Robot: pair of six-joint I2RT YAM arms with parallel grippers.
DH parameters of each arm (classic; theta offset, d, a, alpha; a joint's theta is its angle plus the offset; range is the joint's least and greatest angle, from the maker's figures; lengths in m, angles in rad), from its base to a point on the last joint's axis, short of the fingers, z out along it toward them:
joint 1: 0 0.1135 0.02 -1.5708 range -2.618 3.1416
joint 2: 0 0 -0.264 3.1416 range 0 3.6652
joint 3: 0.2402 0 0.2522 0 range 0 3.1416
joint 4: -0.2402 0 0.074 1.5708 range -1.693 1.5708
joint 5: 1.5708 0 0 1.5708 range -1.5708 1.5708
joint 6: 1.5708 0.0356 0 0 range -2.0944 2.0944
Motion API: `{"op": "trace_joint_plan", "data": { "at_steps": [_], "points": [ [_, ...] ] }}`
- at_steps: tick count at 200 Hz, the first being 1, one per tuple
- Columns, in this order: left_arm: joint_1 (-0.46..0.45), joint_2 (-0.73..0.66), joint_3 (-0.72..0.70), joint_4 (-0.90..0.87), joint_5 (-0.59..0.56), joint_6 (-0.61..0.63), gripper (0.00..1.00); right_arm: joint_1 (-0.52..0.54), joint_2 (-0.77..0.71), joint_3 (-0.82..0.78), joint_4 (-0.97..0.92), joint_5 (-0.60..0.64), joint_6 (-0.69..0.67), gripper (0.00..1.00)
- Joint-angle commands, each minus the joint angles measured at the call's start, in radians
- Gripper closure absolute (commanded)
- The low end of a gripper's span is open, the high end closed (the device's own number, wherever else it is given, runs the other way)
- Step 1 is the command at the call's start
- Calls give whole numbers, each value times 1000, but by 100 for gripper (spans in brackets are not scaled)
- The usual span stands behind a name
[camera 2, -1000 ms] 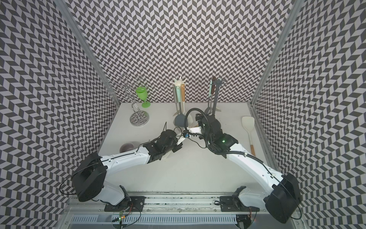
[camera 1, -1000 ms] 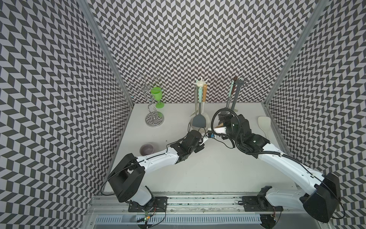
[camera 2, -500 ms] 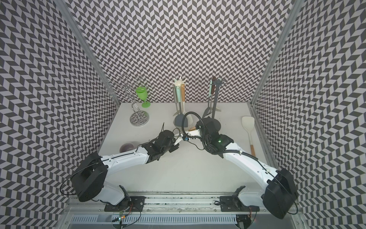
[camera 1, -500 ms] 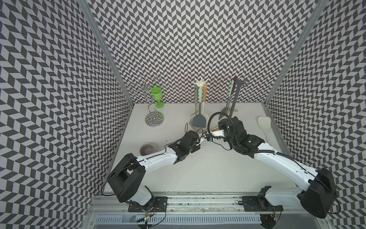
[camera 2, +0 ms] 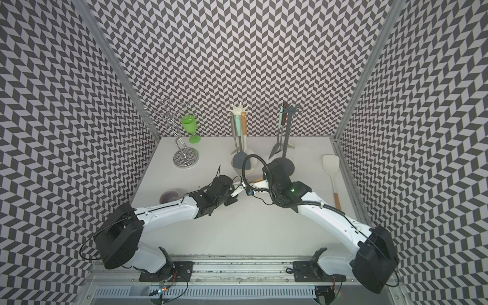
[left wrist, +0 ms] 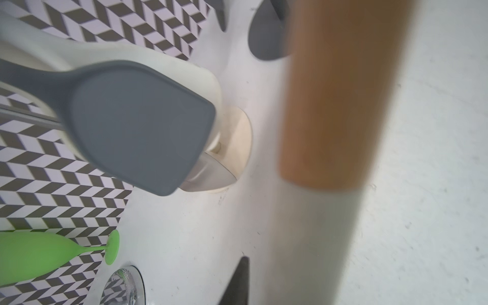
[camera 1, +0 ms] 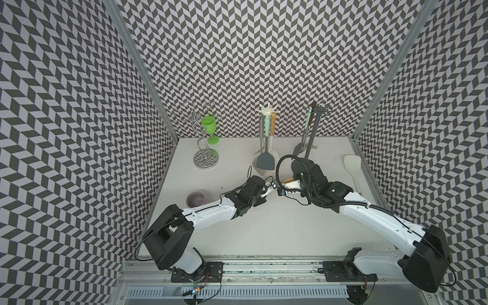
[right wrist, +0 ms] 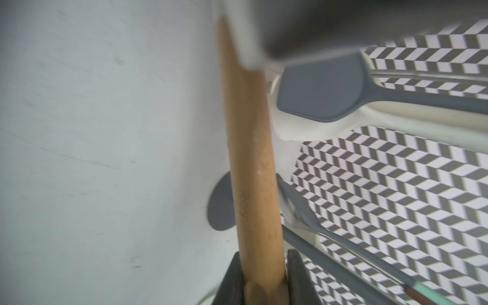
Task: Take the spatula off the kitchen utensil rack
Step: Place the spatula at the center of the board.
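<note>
The spatula [right wrist: 248, 158] looks light, its wooden handle stiff and smooth, best held on the wood where the right hand [right wrist: 264, 269] clamps it; whether the left hand [camera 1: 270, 188] grips is unclear.

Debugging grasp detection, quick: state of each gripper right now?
Left gripper: open; the visible finger stands clear of the spatula.
Right gripper: closed on the spatula's wooden handle.
</note>
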Motion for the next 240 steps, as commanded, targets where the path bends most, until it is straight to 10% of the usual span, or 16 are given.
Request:
{"op": "trace_joint_plan", "data": {
  "at_steps": [1, 73, 149, 202, 240],
  "points": [
    [-5, -68, 57, 133, 28, -96, 43, 7, -12, 28, -21, -39, 209, 100],
    [9, -248, 25, 157, -51, -261, 0, -8, -23, 23, -124, -116, 488, 100],
    [30, -419, 52, 79, -248, -579, 0, 6, -202, -209, -63, -323, 803, 100],
    [138, -426, -189, 272, 52, -812, 0, 7, -248, -266, 7, -547, 978, 100],
    [157, -506, -388, 395, 63, -890, 0, 77, -130, -238, -2, -553, 1038, 100]
  ]
}}
